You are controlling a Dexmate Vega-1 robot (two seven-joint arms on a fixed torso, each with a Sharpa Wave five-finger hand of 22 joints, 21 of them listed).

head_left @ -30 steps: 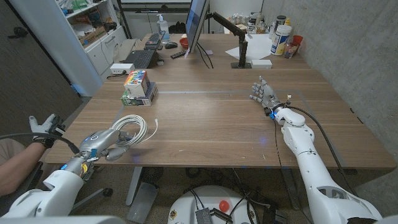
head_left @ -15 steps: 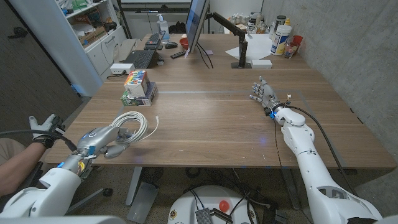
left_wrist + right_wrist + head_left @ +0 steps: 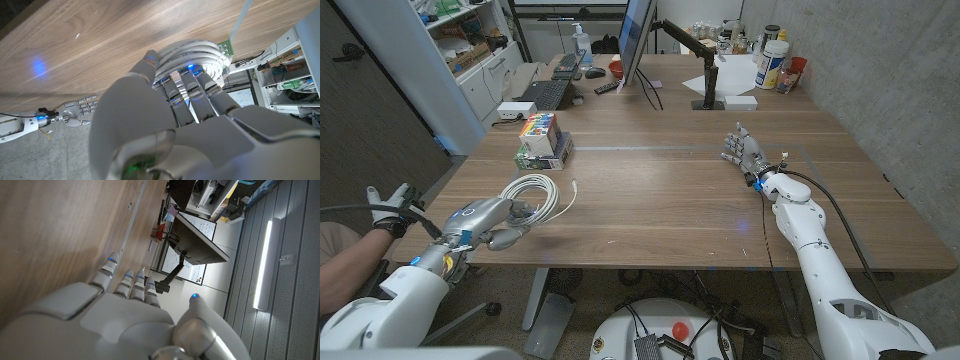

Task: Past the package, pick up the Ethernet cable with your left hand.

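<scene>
Your left hand (image 3: 492, 222), at lower left of the head view, grips the coiled Ethernet cable (image 3: 538, 194) and has raised it, while your right hand (image 3: 744, 152) idles with fingers apart.

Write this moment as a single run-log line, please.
left hand: fingers around coiled Ethernet cable | cable: lifted | right hand: idle, holding nothing

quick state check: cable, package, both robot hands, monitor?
Ethernet cable: coiled, lifted, one end trailing loose.
Left robot hand: fingers on the coil's near edge, wrapped over the coil in the wrist view; coil lifted.
Right robot hand: holds nothing, fingers straight.
Package: on the table beyond the coil, untouched.
Monitor: edge-on, screen state unreadable.
</scene>
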